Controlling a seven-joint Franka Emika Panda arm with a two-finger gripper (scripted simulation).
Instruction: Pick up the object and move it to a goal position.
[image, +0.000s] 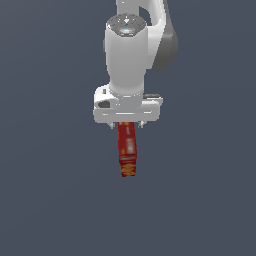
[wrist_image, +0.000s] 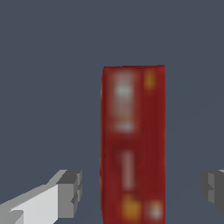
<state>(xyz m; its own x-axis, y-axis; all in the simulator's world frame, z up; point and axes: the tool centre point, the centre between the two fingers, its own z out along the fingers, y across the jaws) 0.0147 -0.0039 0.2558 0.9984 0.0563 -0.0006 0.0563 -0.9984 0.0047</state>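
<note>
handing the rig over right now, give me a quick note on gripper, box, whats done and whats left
Gripper: open. In the wrist view both fingers stand clear of the box, with a gap on each side.
Red box: sits between the open fingers, not gripped. In the exterior view it shows just below the white hand, narrower than the hand.
Done: the arm is lined up over the box, fingers straddling it.
Left: shut on the box, lift it, carry it to the goal. No goal marker shows in either view, so I cannot say where that is.
</note>
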